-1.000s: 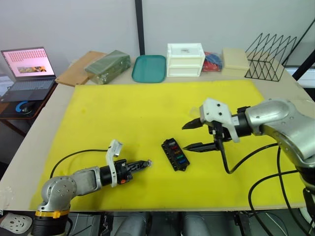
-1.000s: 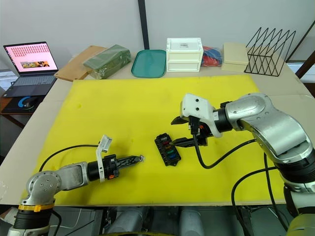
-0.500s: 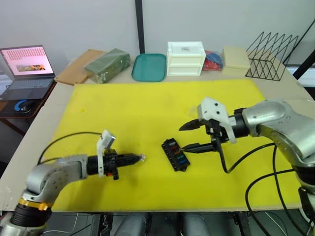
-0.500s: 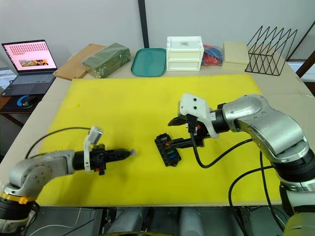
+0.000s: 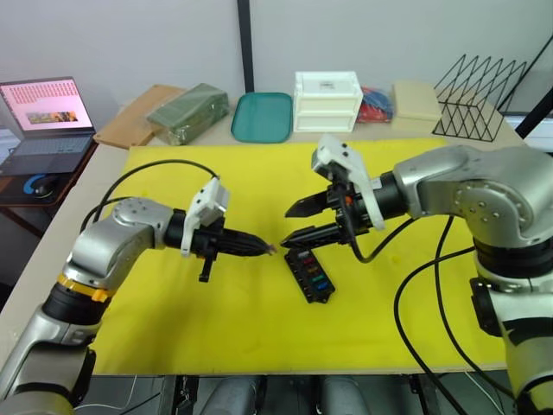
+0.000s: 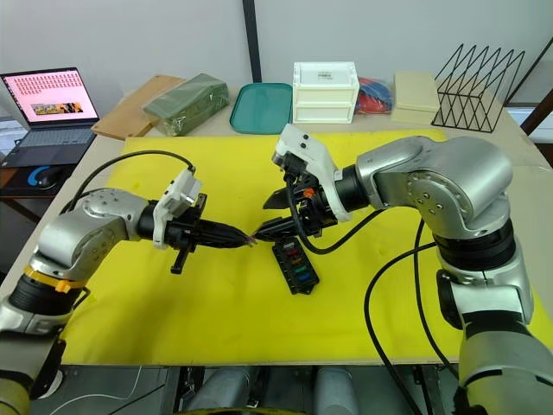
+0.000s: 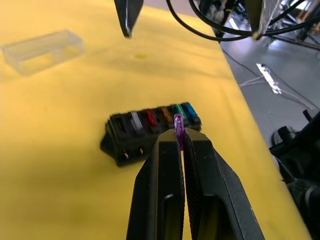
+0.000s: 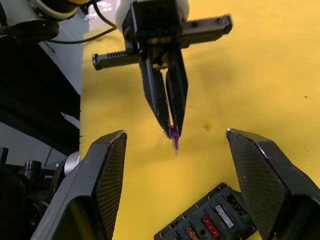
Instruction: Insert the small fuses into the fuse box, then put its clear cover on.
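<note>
The black fuse box (image 5: pixel 309 273) lies on the yellow mat (image 5: pixel 173 311) with several coloured fuses seated in one row (image 7: pixel 160 116). My left gripper (image 5: pixel 270 249) hovers just left of the box, shut on a small purple fuse (image 7: pixel 178 131) that sticks out past its tips. My right gripper (image 5: pixel 294 223) hangs open above the box's far end, its two fingers spread wide to either side of the left gripper's tip (image 8: pixel 172 127). The clear cover (image 7: pixel 42 50) lies on the mat beyond the box in the left wrist view.
Along the table's back edge stand a white drawer box (image 5: pixel 327 102), a green tray (image 5: pixel 262 118), a green block (image 5: pixel 188 111) and a black wire rack (image 5: pixel 479 108). A laptop (image 5: pixel 43 117) sits far left. Cables trail from both arms over the mat.
My left arm has lifted off the mat and swung right, carrying the purple fuse up to the fuse box. My right gripper has shifted left and stayed open.
</note>
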### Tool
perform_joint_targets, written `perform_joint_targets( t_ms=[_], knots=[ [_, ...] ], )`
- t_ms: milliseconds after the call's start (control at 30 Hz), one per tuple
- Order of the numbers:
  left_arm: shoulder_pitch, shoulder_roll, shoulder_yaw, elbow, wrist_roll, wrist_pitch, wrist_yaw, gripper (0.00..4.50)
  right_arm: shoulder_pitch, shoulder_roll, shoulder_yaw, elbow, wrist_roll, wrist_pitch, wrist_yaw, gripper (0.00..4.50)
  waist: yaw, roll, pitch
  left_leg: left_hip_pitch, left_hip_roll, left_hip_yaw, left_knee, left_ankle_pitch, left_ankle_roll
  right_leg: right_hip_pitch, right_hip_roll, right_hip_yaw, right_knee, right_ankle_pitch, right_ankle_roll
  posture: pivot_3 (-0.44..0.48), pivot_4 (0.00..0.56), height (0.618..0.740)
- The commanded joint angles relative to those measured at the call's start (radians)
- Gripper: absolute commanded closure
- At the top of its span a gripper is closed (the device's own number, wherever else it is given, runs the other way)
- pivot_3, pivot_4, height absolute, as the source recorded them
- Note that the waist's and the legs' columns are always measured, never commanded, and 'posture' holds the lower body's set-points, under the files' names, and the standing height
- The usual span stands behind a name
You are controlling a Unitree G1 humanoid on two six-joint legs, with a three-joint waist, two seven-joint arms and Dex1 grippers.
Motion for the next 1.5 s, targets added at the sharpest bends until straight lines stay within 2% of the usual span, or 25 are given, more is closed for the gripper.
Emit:
perform_joint_targets(
  t_ms=[33,100,400,500,567,933,1500],
  knots=[
    [-0.043,-0.013,-0.001,0.014,0.030,-0.035,-0.031,4.50,-0.022,0.004,0.014,-0.018,0.005,-0.004,-0.014,2.04,-0.006,0.000,0.000,0.000,0.000,0.000,0.000,0.000,0.000,0.000,0.000,0.000,0.000,0.000,0.000,0.000,0.150,0.740],
    [-0.054,-0.028,-0.001,0.015,0.038,-0.037,-0.031,4.50,-0.020,0.000,0.034,-0.022,-0.007,-0.014,-0.024,2.64,-0.017,0.000,0.000,0.000,0.000,0.000,0.000,0.000,0.000,0.000,0.000,0.000,0.000,0.000,0.000,0.000,0.150,0.740],
    [-0.077,-0.065,0.001,0.012,0.063,-0.028,-0.032,4.50,-0.020,-0.008,0.072,-0.016,-0.030,-0.030,-0.050,2.64,-0.025,0.000,0.000,0.000,0.000,0.000,0.000,0.000,0.000,-0.001,0.000,0.000,0.000,0.000,0.000,0.000,0.150,0.740],
    [-0.078,-0.076,-0.001,0.012,0.072,-0.029,-0.026,4.50,-0.019,-0.006,0.077,-0.011,-0.033,-0.037,-0.053,3.15,-0.024,0.000,0.000,0.000,0.000,0.000,0.000,0.000,0.000,-0.001,0.000,0.000,0.000,0.000,0.000,0.000,0.150,0.740],
    [-0.080,-0.079,0.002,0.014,0.076,-0.029,-0.026,4.50,-0.019,-0.009,0.085,-0.012,-0.037,-0.041,-0.050,3.78,-0.023,0.000,0.000,0.000,0.000,0.000,0.000,0.000,0.000,-0.001,0.000,0.000,0.000,0.000,0.000,0.000,0.150,0.740],
    [-0.096,-0.084,0.013,0.041,0.091,-0.030,-0.035,4.50,-0.015,-0.041,0.141,0.008,-0.087,-0.105,-0.024,3.78,-0.024,0.000,0.000,-0.001,0.000,0.000,0.001,0.000,0.000,-0.001,0.000,0.000,0.000,0.000,0.001,0.000,0.150,0.740],
    [-0.089,-0.086,0.013,0.029,0.093,-0.027,-0.023,4.50,-0.007,-0.046,0.141,-0.006,-0.098,-0.116,0.001,3.78,-0.024,0.000,0.000,-0.001,0.000,0.000,0.001,0.000,0.000,-0.001,0.000,0.000,0.001,0.000,0.001,0.000,0.150,0.740]
  ],
)
